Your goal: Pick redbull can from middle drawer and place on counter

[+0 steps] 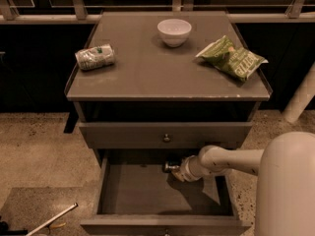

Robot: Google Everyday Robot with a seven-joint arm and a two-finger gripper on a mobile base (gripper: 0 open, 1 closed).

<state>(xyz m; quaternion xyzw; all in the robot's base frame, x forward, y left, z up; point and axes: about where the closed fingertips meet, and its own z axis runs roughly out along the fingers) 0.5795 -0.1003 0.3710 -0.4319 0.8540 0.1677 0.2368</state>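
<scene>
Gripper [178, 171] sits low inside the open drawer [142, 191], close to its back wall. Whether it is open or closed cannot be told. A small silvery end, seemingly the slim can [169, 167], shows right at its tip. The counter [147, 73] is above it, well apart, with a green-and-white can [95, 57], bowl [174, 32] and chip bag [231, 59].

Free drawer [133, 193] L; end effector [170, 167] rear

One high frontal camera looks down on counter [147, 77], open middle drawer [138, 193], hand [170, 167] inside.
</scene>
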